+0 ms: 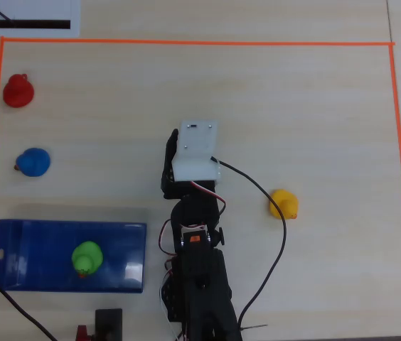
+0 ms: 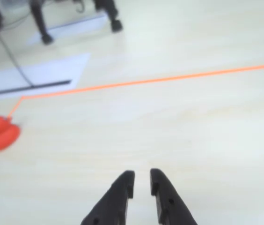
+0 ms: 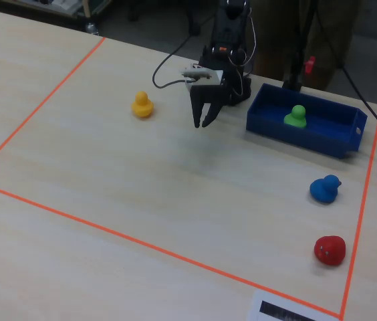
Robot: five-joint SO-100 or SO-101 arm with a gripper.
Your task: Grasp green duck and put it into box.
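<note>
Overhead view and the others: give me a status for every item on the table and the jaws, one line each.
green duck: upright inside the box, released.
box: flat on the table, holding only the green duck.
gripper: empty, jaws slightly apart, raised over bare table.
yellow duck: on the table, untouched.
blue duck: on the table, outside the box.
red duck: on the table near the tape corner.

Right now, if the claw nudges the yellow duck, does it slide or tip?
The small yellow rubber duck probably slides: it sits upright on a broad base on smooth wood. It looks light, so a high push may tip it. Its rounded body could slip off the claw.
</note>
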